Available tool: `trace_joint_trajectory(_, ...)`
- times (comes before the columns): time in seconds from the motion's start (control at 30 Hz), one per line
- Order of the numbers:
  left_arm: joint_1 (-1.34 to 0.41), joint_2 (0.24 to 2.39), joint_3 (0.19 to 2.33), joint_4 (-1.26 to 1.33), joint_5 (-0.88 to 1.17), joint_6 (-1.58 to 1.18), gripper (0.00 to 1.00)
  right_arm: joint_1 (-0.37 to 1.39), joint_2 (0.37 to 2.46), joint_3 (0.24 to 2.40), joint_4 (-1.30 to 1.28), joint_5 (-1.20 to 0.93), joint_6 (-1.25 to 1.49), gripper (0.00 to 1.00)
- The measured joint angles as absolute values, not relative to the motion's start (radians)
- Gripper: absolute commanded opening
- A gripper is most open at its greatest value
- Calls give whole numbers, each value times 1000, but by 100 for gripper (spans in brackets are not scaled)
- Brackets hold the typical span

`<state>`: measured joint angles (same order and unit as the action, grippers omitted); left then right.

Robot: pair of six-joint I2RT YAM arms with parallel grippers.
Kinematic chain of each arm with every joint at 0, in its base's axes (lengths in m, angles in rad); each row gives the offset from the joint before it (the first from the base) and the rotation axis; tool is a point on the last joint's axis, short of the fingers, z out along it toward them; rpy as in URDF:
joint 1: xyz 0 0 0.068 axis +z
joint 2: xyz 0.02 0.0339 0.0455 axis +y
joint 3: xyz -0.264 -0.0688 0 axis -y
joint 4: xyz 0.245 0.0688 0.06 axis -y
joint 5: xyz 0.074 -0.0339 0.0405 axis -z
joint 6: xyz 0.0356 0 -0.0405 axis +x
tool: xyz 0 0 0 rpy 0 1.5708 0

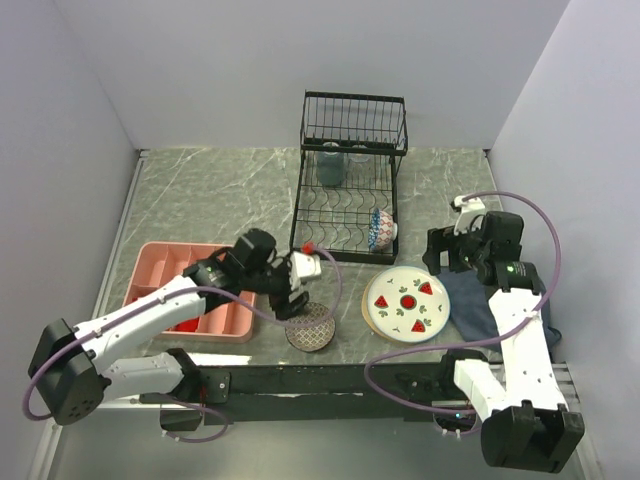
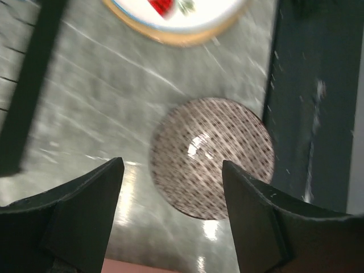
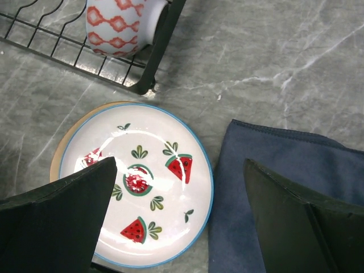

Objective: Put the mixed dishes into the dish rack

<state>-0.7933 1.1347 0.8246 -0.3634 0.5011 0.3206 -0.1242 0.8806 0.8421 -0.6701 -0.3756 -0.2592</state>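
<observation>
The black wire dish rack (image 1: 352, 180) stands at the table's middle back. A red-and-blue patterned bowl (image 1: 381, 229) lies on its side in the lower tier, also in the right wrist view (image 3: 122, 23). The pinkish-brown patterned bowl (image 1: 310, 327) (image 2: 211, 156) sits on the table near the front edge. My left gripper (image 1: 293, 300) (image 2: 173, 165) hovers just above its left side, open and holding nothing. The watermelon plate (image 1: 406, 303) (image 3: 153, 187) rests on the tan plate (image 3: 61, 149). My right gripper (image 1: 445, 255) (image 3: 181, 164) hangs open over that plate's right edge.
A pink compartment tray (image 1: 190, 285) with red pieces lies under the left arm. A dark blue cloth (image 1: 480, 305) (image 3: 273, 187) lies right of the plates. Two bluish glasses (image 1: 330, 165) stand in the rack. The table's dark front edge (image 2: 307, 114) runs just beyond the brown bowl.
</observation>
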Motion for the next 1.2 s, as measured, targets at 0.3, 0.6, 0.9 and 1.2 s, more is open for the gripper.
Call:
trace_joint_trajectory(0.3, -965, 1136, 773, -454, 392, 280, 70, -124, 810, 773, -645, -383, -249, 100)
trace_joint_trajectory(0.6, -1050, 1189, 773, -453, 392, 239, 71, -124, 728, 765, -639, -378, -248, 100)
trace_joint_trajectory(0.9, -1159, 1267, 775, -441, 392, 195, 71, -124, 713, 765, -644, -380, -244, 100)
trace_joint_trajectory(1.2, -1163, 1343, 775, -405, 392, 162, 63, -124, 696, 765, -642, -387, -209, 100)
